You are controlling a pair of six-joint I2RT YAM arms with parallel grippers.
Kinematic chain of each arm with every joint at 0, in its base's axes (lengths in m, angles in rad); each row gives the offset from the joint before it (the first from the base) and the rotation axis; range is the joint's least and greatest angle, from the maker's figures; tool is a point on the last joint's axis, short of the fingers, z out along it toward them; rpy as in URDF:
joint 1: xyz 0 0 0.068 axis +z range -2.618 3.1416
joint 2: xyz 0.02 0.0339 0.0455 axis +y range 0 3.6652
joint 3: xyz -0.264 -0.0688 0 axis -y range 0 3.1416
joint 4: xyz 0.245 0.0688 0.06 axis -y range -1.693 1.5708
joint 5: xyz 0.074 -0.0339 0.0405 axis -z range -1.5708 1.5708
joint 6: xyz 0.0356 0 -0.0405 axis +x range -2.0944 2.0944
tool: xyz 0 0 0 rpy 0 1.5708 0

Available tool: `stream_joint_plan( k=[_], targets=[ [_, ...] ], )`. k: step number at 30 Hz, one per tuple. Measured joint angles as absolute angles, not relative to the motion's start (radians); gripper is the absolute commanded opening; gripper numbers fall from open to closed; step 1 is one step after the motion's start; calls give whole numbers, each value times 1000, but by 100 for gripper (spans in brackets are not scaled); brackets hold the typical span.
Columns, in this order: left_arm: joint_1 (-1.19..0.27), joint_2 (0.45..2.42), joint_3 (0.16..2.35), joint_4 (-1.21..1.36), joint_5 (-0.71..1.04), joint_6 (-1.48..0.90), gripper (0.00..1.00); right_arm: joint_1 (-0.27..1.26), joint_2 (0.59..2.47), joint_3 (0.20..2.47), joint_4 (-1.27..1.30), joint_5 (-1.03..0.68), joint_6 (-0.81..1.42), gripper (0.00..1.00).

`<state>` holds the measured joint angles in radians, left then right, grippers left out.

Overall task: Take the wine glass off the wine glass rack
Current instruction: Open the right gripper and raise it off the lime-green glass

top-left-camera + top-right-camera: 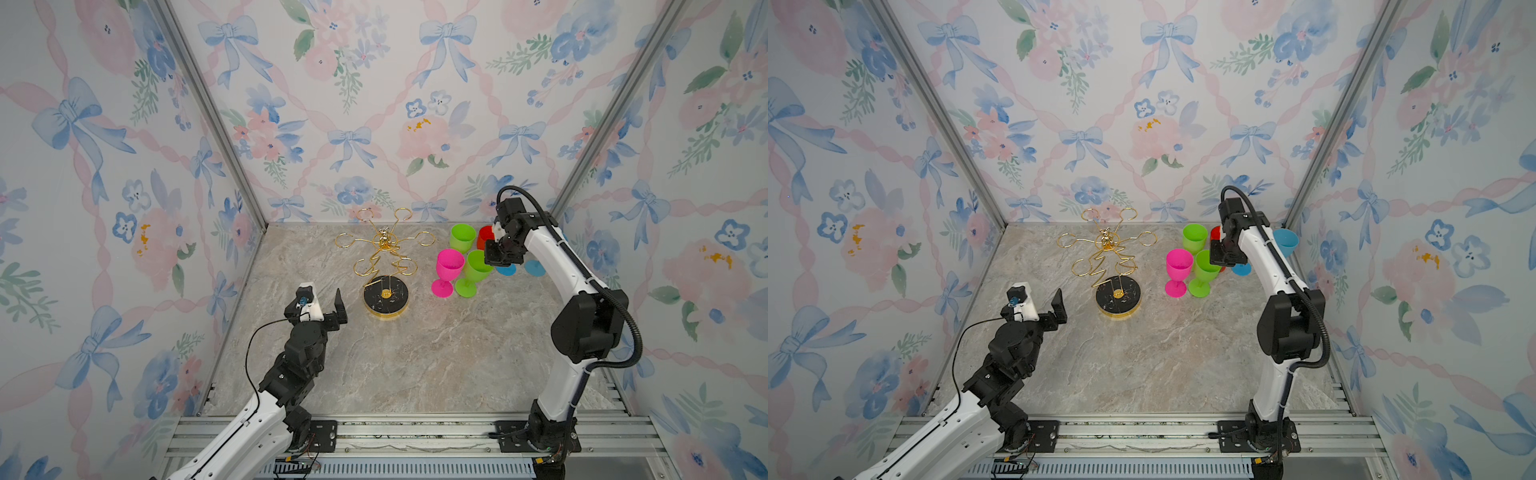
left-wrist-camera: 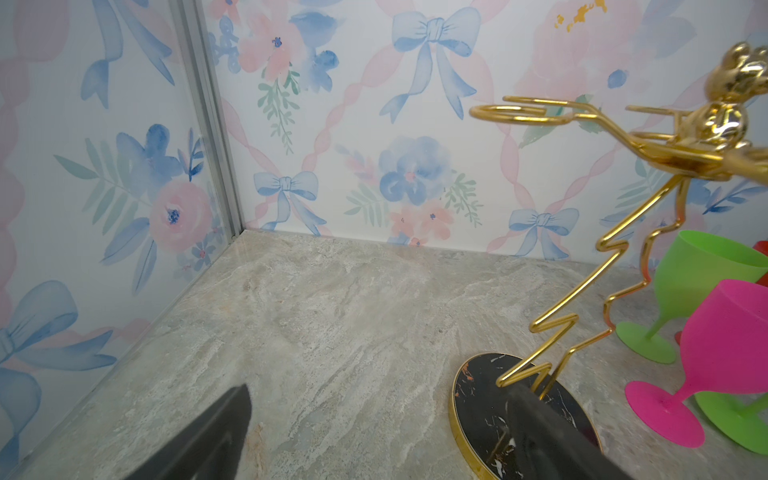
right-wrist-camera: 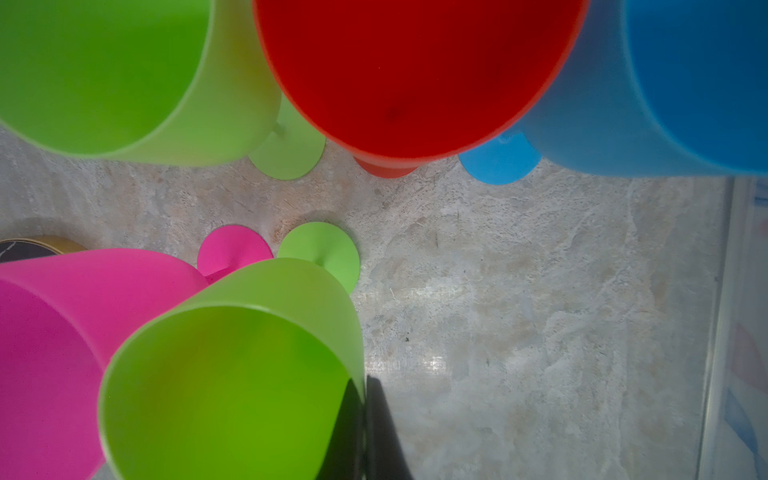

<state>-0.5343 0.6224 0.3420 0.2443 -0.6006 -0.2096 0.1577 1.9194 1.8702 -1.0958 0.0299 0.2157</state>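
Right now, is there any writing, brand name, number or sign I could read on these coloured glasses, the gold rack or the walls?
None: no word, number, brand or sign shows in any view.
The pink glass, front green glass, back green glass, red glass and blue glass are plain.
The gold rack has only pale veins on its black base.
The wallpaper shows only bows and flowers.
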Motion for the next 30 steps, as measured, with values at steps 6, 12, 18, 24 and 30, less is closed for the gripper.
stream_joint_plan(
  k=[6, 12, 18, 24, 30],
  targets=[
    [-525, 634, 341, 254, -574, -215, 98, 158, 1919, 1870, -1095, 29, 218, 15],
    [-515, 647, 340, 265, -561, -215, 98, 158, 1919, 1870, -1095, 29, 219, 24],
    [-504, 648, 338, 268, -555, -215, 98, 158, 1919, 1873, -1096, 30, 221, 42],
    [-445, 691, 337, 292, -529, -222, 98, 157, 1873, 1877, -1093, 35, 216, 61],
    [-347, 746, 334, 337, -468, -241, 98, 142, 1650, 1736, -962, 53, 196, 82]
  ],
)
